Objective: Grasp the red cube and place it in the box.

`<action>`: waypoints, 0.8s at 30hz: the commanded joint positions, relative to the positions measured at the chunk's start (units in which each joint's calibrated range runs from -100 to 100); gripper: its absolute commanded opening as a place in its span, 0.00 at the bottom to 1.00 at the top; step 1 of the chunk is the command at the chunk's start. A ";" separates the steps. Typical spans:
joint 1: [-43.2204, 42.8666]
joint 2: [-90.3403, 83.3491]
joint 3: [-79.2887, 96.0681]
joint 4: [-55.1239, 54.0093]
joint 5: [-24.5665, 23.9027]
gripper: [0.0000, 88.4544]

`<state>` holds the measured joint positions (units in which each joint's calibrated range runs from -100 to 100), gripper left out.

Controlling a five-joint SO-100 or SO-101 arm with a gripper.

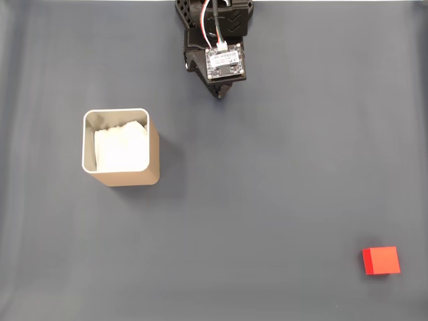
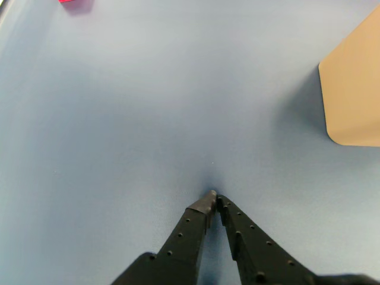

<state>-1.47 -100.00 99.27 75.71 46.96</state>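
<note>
Grey mat [image 1: 281,167] covers the table. We see the gripper [image 2: 214,195] at top centre of the fixed view, fingers pressed together w/ tips meeting, holding nothing, just above the mat in the wrist view. Red cube [image 1: 381,260] sits at bottom right of the fixed view, well apart from the gripper. Box [image 1: 120,147] stands upright at left, white lining inside.
</note>
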 commanded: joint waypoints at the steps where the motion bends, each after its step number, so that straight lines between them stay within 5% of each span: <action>1: 0.22 0.00 0.55 0.65 -0.49 0.01; 24: 0.15 0.00 0.55 0.57 -0.44 0.00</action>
<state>-1.47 -100.00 99.27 75.71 46.72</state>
